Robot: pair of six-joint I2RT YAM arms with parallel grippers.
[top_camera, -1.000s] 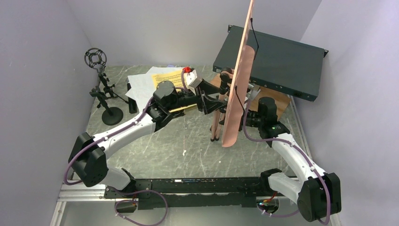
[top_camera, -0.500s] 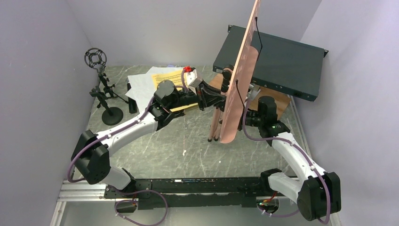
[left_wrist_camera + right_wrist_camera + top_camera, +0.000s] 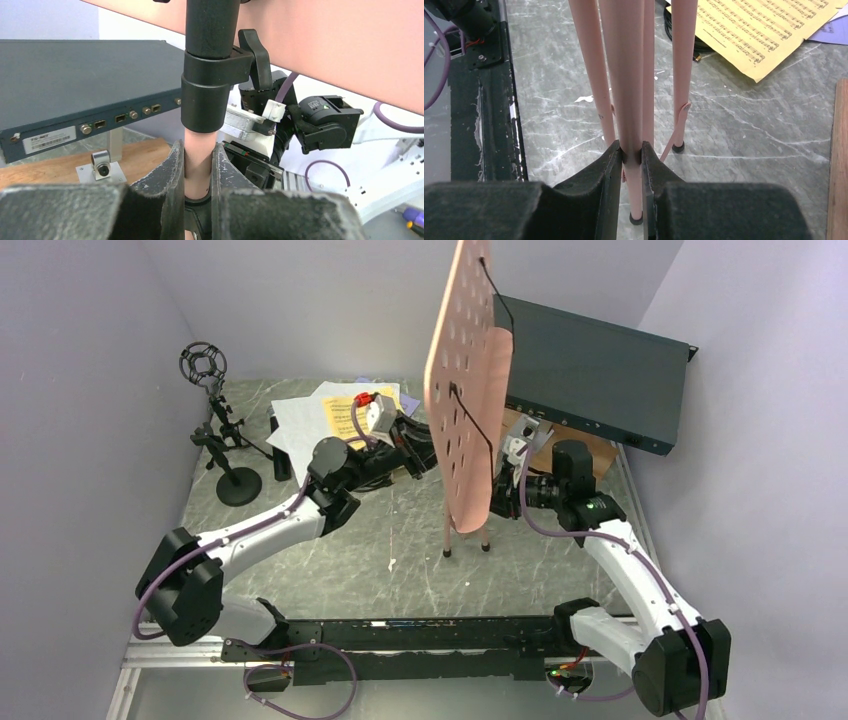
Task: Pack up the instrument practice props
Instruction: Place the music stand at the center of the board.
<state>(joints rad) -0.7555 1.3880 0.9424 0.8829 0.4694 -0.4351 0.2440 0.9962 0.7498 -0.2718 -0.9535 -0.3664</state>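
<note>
Top view, surface (image 3: 390, 540) read as a clock face.

10 o'clock: black mic holders (image 3: 238, 484), upright, well apart from both arms.

11 to 12 o'clock: white and yellow sheet-music pages (image 3: 300, 420), loose and overlapping.

Left end effector (image 3: 198, 162): nearly closed. Both pads press on the pink pole (image 3: 196, 140) of the music stand (image 3: 465, 380), just below the black collar (image 3: 207, 95) with its lever.

Music stand: near centre, toward 1 o'clock. Its perforated desk stands high and tilted, the upper edge in front of the teal rack box (image 3: 600, 360). The legs (image 3: 684, 60) lie close together. We cannot tell whether the feet touch the surface or sit just above it.

Right end effector (image 3: 630, 150): nearly closed on one pink tube low in the leg bundle, above the feet. We cannot tell whether that tube is the pole or a leg.

2 o'clock: rack box raised above the wooden board (image 3: 55, 170).

Judgement: the step in hand is handling the stand with two grips, one high and one low.
- We should hold both grips on one axis and move them at an equal pace, or the tube may twist in the pads.
- The desk looks top-heavy and broad, so we should swing it slowly and away from the rack box corner.
- We should not drag the feet toward the pages at 12 o'clock.
</note>
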